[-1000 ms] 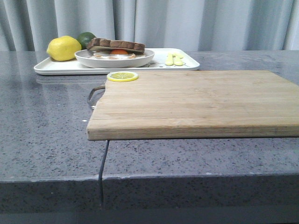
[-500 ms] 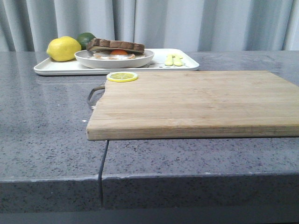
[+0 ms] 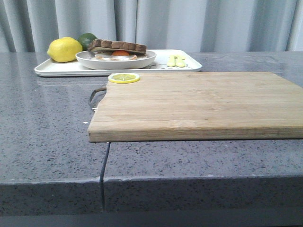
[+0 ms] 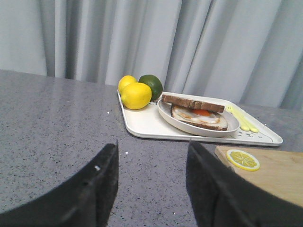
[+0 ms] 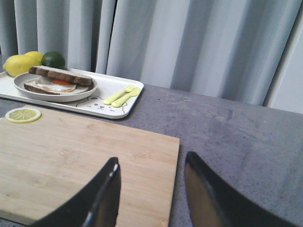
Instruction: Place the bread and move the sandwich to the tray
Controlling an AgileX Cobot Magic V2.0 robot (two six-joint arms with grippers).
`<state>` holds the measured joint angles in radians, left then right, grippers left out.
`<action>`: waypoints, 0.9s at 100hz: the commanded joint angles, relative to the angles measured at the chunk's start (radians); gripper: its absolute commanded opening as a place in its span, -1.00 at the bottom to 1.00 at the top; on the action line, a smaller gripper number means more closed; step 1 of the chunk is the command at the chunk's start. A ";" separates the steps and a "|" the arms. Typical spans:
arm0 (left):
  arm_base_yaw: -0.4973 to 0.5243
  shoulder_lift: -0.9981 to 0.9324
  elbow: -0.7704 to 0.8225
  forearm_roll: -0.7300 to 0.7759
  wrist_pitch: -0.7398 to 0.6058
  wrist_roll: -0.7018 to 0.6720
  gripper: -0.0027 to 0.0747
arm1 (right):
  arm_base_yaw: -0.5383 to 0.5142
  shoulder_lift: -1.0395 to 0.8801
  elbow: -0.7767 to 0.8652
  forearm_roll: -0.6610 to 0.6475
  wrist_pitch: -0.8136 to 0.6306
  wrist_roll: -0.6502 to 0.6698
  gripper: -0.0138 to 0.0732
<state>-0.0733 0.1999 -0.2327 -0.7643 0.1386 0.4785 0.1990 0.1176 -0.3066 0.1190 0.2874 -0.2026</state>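
i see both tools hanging empty over the tabletop [image 3: 47,142]. left tool [image 4: 151,184] spread, bare grey speckled stone under it and open room ahead up to the tray [image 4: 142,125]. right tool [image 5: 151,189] spread too, above the near corner of the wooden board [image 5: 71,161], board edge just beside its fingers. the sandwich [image 4: 199,111] sits in its round white plate [image 4: 165,113] on the tray, well ahead of both tools; the bread [image 4: 191,101] lies on top of the egg. lemons [image 4: 135,94] and lime [image 4: 151,85] crowd the tray's far corner, yellow fork and spoon [image 5: 120,96] lie at the other end. lemon slice [image 5: 22,114] on the board corner nearest the tray.
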 commanded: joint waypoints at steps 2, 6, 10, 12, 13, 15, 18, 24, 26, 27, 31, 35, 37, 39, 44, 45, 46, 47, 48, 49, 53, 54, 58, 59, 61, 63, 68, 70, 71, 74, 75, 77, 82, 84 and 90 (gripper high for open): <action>-0.005 -0.025 -0.013 -0.017 -0.063 0.001 -0.12 | -0.007 0.009 -0.022 -0.008 -0.054 -0.010 0.08; -0.005 -0.027 -0.013 -0.017 -0.063 0.001 -0.12 | -0.007 0.009 -0.022 -0.008 -0.054 -0.010 0.08; -0.005 -0.027 -0.013 -0.017 -0.063 0.001 -0.12 | -0.007 0.009 -0.022 -0.008 -0.056 -0.010 0.08; -0.005 -0.027 -0.013 -0.017 -0.063 0.001 -0.12 | -0.007 0.009 -0.022 -0.008 -0.056 -0.010 0.08; -0.005 -0.027 -0.013 -0.017 -0.063 0.001 -0.12 | -0.007 0.009 -0.022 -0.008 -0.056 -0.010 0.08; -0.005 -0.027 -0.013 -0.017 -0.063 0.001 -0.12 | -0.007 0.009 -0.022 -0.008 -0.056 -0.010 0.08; -0.005 -0.027 -0.013 -0.017 -0.061 0.001 -0.12 | -0.007 0.009 -0.022 -0.008 -0.056 -0.010 0.08; -0.005 -0.027 -0.013 -0.017 -0.061 0.001 -0.13 | -0.007 0.009 -0.022 -0.008 -0.057 -0.010 -0.02; -0.005 -0.027 -0.013 -0.017 -0.061 0.001 -0.15 | -0.007 0.009 -0.022 -0.008 -0.057 -0.010 -0.08; -0.005 -0.027 -0.013 -0.017 -0.061 0.001 -0.16 | -0.007 0.009 -0.022 -0.008 -0.057 -0.010 -0.10; -0.005 -0.027 -0.013 -0.017 -0.061 0.001 -0.23 | -0.007 0.009 -0.022 -0.008 -0.057 -0.010 -0.25; -0.005 -0.027 -0.013 -0.017 -0.061 0.001 -0.32 | -0.007 0.009 -0.022 -0.008 -0.057 -0.010 -0.43; -0.005 -0.027 -0.013 -0.017 -0.061 0.001 -0.38 | -0.007 0.009 -0.022 -0.008 -0.057 -0.010 -0.49; -0.005 -0.027 -0.013 -0.017 -0.061 0.001 -0.44 | -0.007 0.009 -0.022 -0.008 -0.057 -0.010 -0.58; -0.005 -0.027 -0.013 -0.017 -0.061 0.001 -0.58 | -0.007 0.009 -0.022 -0.008 -0.057 -0.010 -0.78; -0.005 -0.027 -0.013 -0.017 -0.061 0.001 -0.60 | -0.007 0.009 -0.022 -0.008 -0.057 -0.010 -0.84; -0.005 -0.027 -0.013 -0.017 -0.061 0.001 -0.64 | -0.007 0.009 -0.022 -0.008 -0.057 -0.010 -0.86; -0.005 -0.027 -0.013 -0.017 -0.061 0.001 -0.66 | -0.007 0.009 -0.022 -0.008 -0.057 -0.010 -0.91; -0.005 -0.027 -0.013 -0.017 -0.061 0.001 -0.68 | -0.007 0.009 -0.022 -0.008 -0.057 -0.010 -0.94; -0.005 -0.027 -0.013 -0.017 -0.061 0.001 -0.72 | -0.007 0.009 -0.022 -0.008 -0.057 -0.010 -0.97; -0.005 -0.027 -0.013 -0.017 -0.061 0.001 -0.84 | -0.007 0.009 -0.022 -0.008 -0.057 -0.010 -0.94; -0.005 -0.027 -0.013 -0.017 -0.061 0.001 -0.86 | -0.007 0.009 -0.022 -0.008 -0.056 -0.010 -0.94; -0.005 -0.027 -0.013 -0.017 -0.061 0.001 -0.97 | -0.007 0.009 -0.022 -0.008 -0.054 -0.010 -0.95; -0.005 -0.027 -0.013 -0.017 -0.061 0.001 -0.99 | -0.007 0.009 -0.022 -0.008 -0.054 -0.010 -0.95; -0.005 -0.027 -0.013 -0.017 -0.059 0.001 -0.98 | -0.007 0.009 -0.022 -0.008 -0.054 -0.010 -0.95; -0.005 -0.027 -0.013 -0.017 -0.059 0.001 -0.98 | -0.007 0.009 -0.022 -0.008 -0.054 -0.010 -0.95; -0.005 -0.027 -0.013 -0.017 -0.055 0.001 -0.98 | -0.007 0.009 -0.022 -0.008 -0.054 -0.010 -0.95; -0.005 -0.027 -0.013 -0.017 -0.054 0.001 -0.98 | -0.007 0.009 -0.022 -0.008 -0.054 -0.010 -0.95; -0.005 -0.027 -0.013 -0.017 -0.053 0.001 -0.98 | -0.007 0.009 -0.022 -0.008 -0.054 -0.010 -0.95; -0.005 -0.027 -0.013 -0.017 -0.048 0.001 -0.98 | -0.007 0.009 -0.022 -0.008 -0.054 -0.010 -0.95; -0.005 -0.027 -0.013 -0.017 -0.042 0.001 -0.98 | -0.007 0.009 -0.022 -0.008 -0.054 -0.010 -0.95; -0.005 -0.027 -0.013 -0.017 -0.037 0.001 -0.98 | -0.007 0.009 -0.022 -0.008 -0.054 -0.010 -0.95; -0.005 -0.027 -0.013 -0.020 -0.012 0.001 -0.98 | -0.007 0.009 -0.022 -0.008 -0.054 -0.010 -0.95; -0.005 -0.027 -0.013 -0.028 -0.006 0.001 -0.98 | -0.007 0.009 -0.022 -0.008 -0.054 -0.010 -0.95; -0.005 -0.027 -0.013 -0.098 0.027 0.001 -0.98 | -0.007 0.009 -0.022 -0.008 -0.054 -0.010 -0.95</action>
<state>-0.0733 0.1638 -0.2190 -0.7803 0.1750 0.4803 0.1990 0.1176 -0.3042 0.1152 0.3064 -0.2048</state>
